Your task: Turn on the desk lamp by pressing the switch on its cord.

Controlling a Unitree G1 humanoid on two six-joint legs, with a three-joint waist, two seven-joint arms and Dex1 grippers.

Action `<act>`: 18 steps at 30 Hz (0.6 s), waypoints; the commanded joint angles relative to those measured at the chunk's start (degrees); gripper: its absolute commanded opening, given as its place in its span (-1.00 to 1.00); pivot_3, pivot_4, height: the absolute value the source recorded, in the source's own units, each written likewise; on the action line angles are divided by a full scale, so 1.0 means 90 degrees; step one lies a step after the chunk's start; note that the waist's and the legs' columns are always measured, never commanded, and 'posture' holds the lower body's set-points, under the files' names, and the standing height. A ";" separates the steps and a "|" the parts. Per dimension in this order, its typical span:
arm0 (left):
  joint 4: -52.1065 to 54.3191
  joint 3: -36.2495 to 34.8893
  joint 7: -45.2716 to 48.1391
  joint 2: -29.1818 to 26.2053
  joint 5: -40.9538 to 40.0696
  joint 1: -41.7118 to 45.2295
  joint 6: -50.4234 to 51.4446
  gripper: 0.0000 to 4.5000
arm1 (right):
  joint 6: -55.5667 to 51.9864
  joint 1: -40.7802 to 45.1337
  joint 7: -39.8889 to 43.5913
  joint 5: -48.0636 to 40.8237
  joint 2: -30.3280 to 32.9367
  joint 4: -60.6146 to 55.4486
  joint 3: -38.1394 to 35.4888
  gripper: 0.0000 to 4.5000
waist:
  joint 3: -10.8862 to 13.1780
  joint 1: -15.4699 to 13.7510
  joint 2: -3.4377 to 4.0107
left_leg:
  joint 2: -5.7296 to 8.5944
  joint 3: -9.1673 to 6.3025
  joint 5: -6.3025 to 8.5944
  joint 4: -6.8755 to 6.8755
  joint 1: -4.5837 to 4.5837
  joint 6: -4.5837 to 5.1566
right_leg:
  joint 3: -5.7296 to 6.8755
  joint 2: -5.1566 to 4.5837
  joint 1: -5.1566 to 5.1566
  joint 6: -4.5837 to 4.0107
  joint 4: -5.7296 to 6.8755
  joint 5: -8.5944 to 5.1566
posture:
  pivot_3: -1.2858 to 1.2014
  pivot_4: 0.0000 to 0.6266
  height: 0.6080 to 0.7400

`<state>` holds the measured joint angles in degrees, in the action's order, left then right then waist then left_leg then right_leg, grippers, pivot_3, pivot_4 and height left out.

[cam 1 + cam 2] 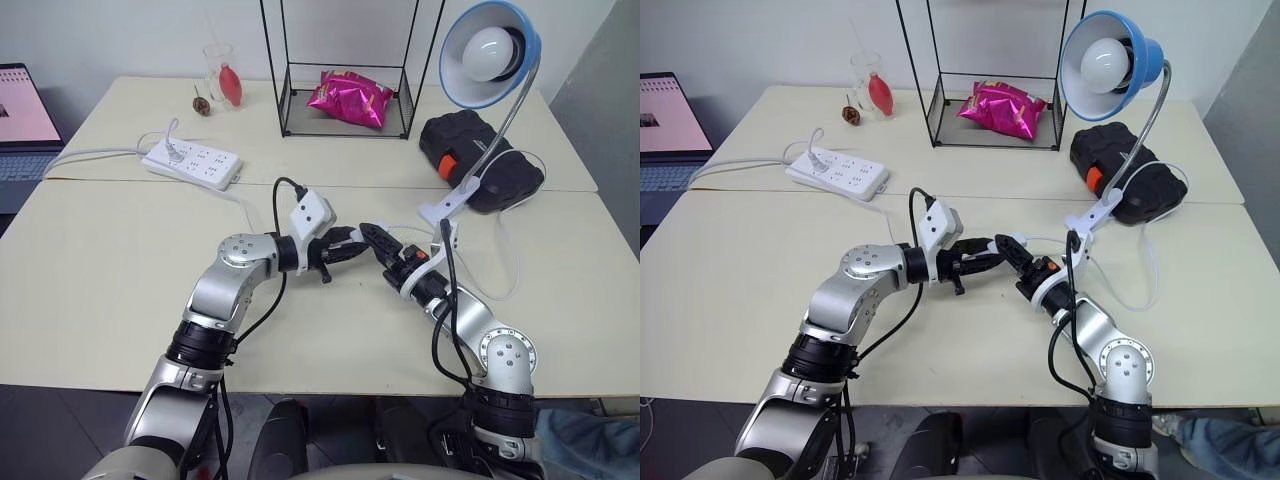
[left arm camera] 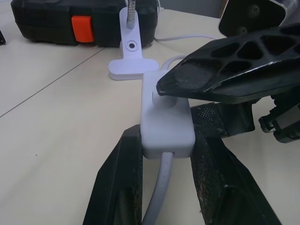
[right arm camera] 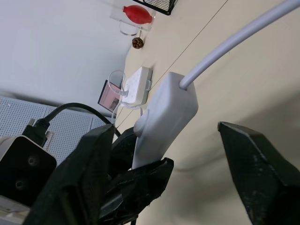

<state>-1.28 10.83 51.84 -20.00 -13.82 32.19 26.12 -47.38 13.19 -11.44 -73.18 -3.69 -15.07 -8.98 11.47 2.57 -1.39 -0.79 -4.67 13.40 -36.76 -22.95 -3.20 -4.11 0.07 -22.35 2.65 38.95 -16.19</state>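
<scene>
The small white oblong inline switch (image 2: 166, 117) sits mid-table, lifted just off the pale tabletop (image 1: 110, 260), and the left gripper (image 2: 166, 154) has it pinched, one black finger tight against each long side. A thin white cord (image 2: 157, 197) drops out of the switch's near end between those fingers. Over in the right wrist view the right gripper (image 3: 173, 173) stands with its two fingers spread wide either side of the switch; from the left wrist view one right fingertip (image 2: 187, 79) lies across the switch's top by the rocker, seemingly touching it, though contact is hard to confirm. From the head camera the two grippers meet nose to nose at table centre. At about two o'clock from them stands the desk lamp (image 1: 490, 55), blue dome shade, white bulb, silver gooseneck, white clip base. A black case (image 1: 500, 165) with an orange latch lies just behind that base. At ten o'clock, a white power strip (image 1: 192, 163); at twelve, a black wire-frame rack (image 1: 345, 70) with a pink foil bag (image 1: 350, 97) inside.
</scene>
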 commanded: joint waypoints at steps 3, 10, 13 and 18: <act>0.0297 -0.0005 -0.0024 0.0010 -0.0094 -0.0006 -0.0009 -0.52 | 0.0153 0.0133 -0.0018 -0.0157 -0.0099 -0.0061 -0.0013 -0.03 | 0.0000 0.0006 0.0000 | 0.0000 0.0001 0.0000 0.0001 0.0000 0.0000 | 0.0000 0.0000 0.0000 0.0000 0.0000 0.0000 | 0.03 -0.52 1.00; 0.0282 -0.0013 -0.0075 0.0003 -0.0077 -0.0025 -0.0021 -0.52 | 0.0185 0.0147 -0.0019 -0.0232 -0.0157 -0.0035 -0.0028 -0.71 | 0.0000 0.0007 0.0000 | 0.0000 0.0000 0.0000 0.0002 0.0000 0.0000 | 0.0000 0.0000 -0.0001 0.0000 -0.0002 -0.0001 | 0.03 -0.52 1.00; 0.0292 -0.0010 -0.0119 0.0010 -0.0093 -0.0037 -0.0019 -0.52 | 0.0190 0.0159 -0.0029 -0.0270 -0.0150 -0.0011 -0.0025 -0.72 | 0.0000 0.0008 0.0000 | 0.0000 0.0001 0.0000 0.0003 -0.0001 0.0000 | -0.0001 0.0000 -0.0001 0.0000 -0.0003 -0.0001 | 0.03 -0.52 1.00; 0.0312 -0.0008 -0.0177 0.0021 -0.0122 -0.0054 -0.0009 -0.52 | 0.0172 0.0170 -0.0036 -0.0327 -0.0118 0.0016 -0.0016 -0.72 | 0.0000 0.0009 0.0000 | 0.0000 0.0001 0.0000 0.0006 -0.0001 0.0000 | 0.0000 0.0000 -0.0002 -0.0001 -0.0003 -0.0002 | 0.03 -0.52 1.00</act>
<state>-0.82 10.81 50.60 -20.00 -14.49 31.64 26.25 -46.56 14.01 -11.48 -75.23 -4.61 -14.02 -8.92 11.47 2.65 -1.39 -0.80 -4.67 13.40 -36.71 -22.96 -3.20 -4.11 0.07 -22.37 2.64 38.92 -16.20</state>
